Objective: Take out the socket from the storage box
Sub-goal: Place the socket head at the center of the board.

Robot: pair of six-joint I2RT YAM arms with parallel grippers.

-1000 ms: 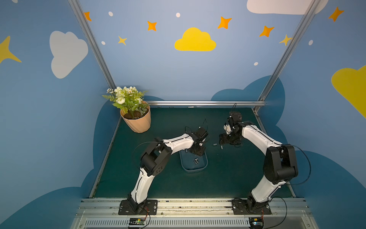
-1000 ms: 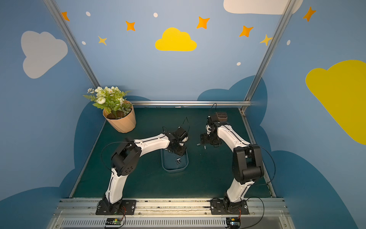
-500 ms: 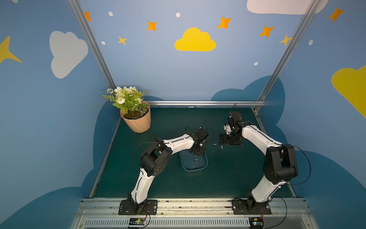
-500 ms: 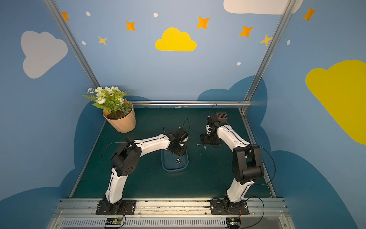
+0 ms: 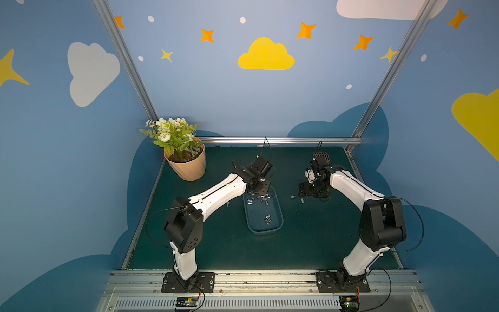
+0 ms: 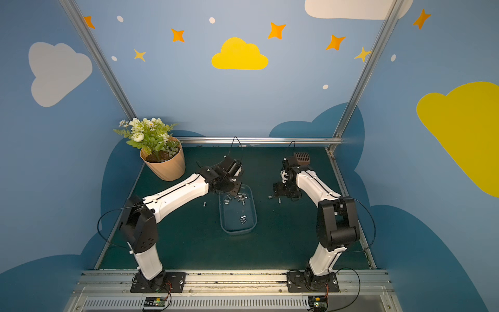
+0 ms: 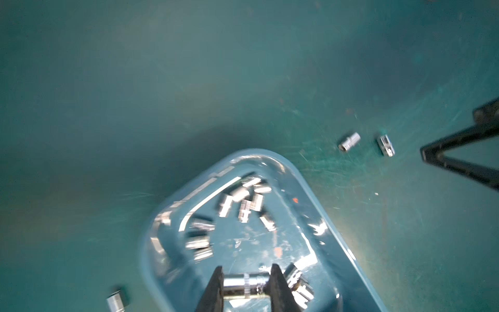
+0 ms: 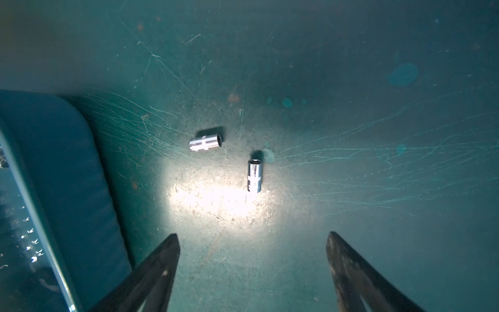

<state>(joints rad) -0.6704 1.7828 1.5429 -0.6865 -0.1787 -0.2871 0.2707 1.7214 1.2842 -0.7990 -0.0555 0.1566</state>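
The storage box [image 5: 264, 231] is a see-through bluish tub in the middle of the green mat, seen in both top views [image 6: 237, 231]. Several chrome sockets [image 7: 243, 201] lie at its far end and two [image 5: 267, 219] nearer its front. My left gripper [image 7: 246, 283] reaches into the far end [image 5: 259, 189] and is shut on a socket [image 7: 244, 282], gripped endwise between both fingers. My right gripper [image 8: 252, 233] hangs open over bare mat to the right of the box [image 5: 306, 193], holding nothing.
Two loose sockets [image 8: 206, 142] [image 8: 255, 175] lie on the mat between the box and my right gripper. Another socket [image 5: 227, 204] lies just left of the box under my left arm. A peach flowerpot [image 5: 186, 167] stands at the back left.
Only the left arm has clearly moved in the top views. The left gripper has moved to the box's far end and the right one stays beside the two loose sockets.
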